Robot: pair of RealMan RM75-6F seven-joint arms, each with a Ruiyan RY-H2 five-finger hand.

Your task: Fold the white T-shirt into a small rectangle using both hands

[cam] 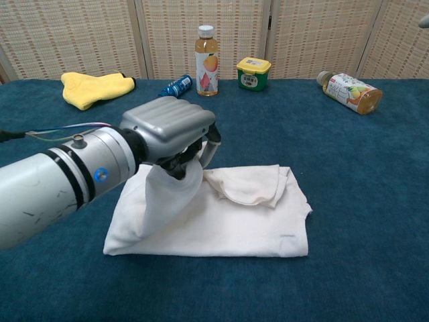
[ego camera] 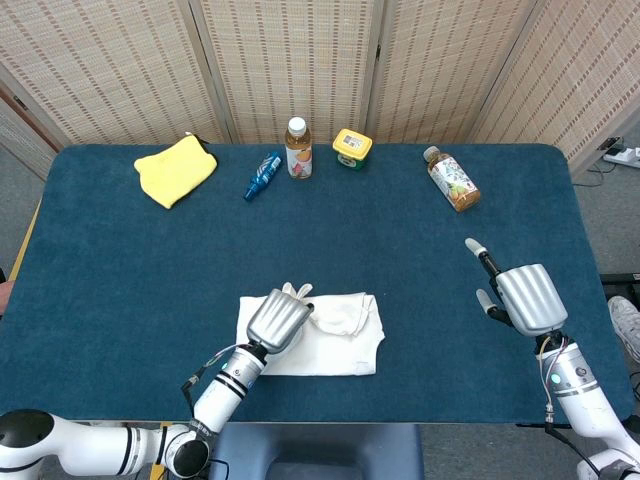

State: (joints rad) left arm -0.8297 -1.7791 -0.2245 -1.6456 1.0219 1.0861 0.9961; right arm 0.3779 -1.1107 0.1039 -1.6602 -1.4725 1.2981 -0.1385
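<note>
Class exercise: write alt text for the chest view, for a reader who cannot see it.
The robot's left hand holds one end of a white T-shirt lifted above the rest of the shirt on a blue table. Along the far edge sit a yellow cloth, three bottles and a small tub.

Table (ego camera: 120,270): rectangular, rounded corners, covered in dark blue carpet-like fabric. Folding screen (ego camera: 290,60): woven beige panels in pale frames, standing behind the far edge. Floor (ego camera: 15,190): grey, visible at both sides. Lighting: even, soft.
</note>
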